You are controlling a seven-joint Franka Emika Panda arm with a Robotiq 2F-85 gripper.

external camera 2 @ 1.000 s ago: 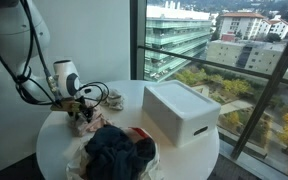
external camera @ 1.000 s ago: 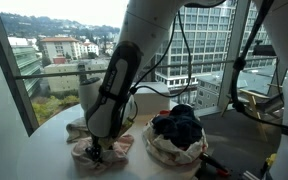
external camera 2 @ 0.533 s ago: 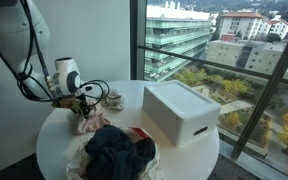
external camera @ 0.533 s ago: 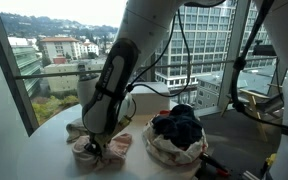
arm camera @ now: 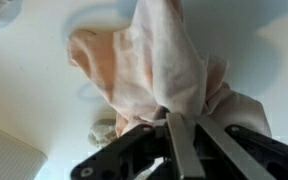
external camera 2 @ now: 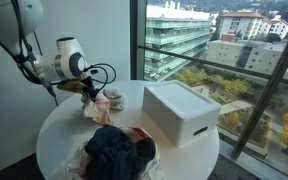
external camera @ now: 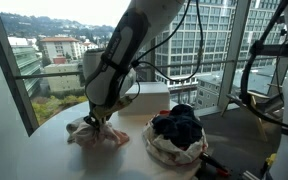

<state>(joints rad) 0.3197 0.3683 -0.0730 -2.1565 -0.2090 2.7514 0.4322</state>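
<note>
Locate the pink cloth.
In an exterior view the pink cloth hangs from the gripper over the white table, beside the dark clothes.

Soft overcast daylight pours through the tall glass window (external camera 2: pixel 214 60); away from it, the round white table (external camera 2: pixel 56 133) shows only faint shadows. In the wrist view, the pale pink cloth (arm camera: pixel 154 70) looks blurred and washed out.

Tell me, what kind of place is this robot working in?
Probably a high-floor office or lab in a city. Tall windows look out on neighbouring buildings, and the gripper holds a pinkish cloth over a round white table, not a factory bench.
</note>
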